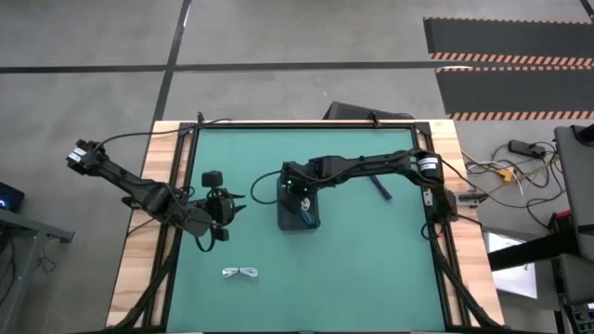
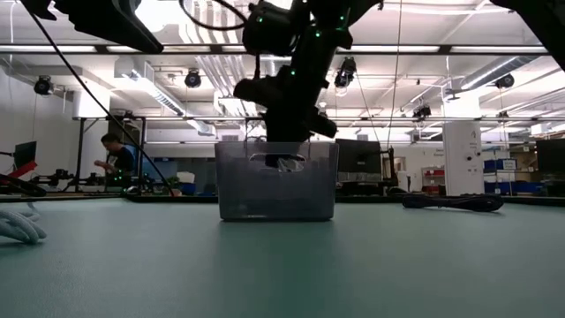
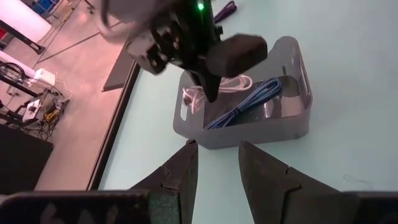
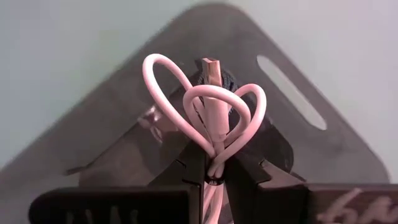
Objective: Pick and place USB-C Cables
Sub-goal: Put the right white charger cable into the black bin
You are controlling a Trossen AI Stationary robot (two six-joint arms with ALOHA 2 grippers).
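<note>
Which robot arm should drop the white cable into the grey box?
The right. Its gripper already pinches the white cable directly above the grey tray. The left gripper waits beside it with open, empty jaws.

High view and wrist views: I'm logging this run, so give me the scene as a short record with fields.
right gripper: shut on a white cable, above the grey tray
left gripper: open, empty, waiting beside the tray's left
tray contents: a blue cable; the held white cable hangs into it
on table: white cable bundle near the front edge; dark cable right of the tray
</note>
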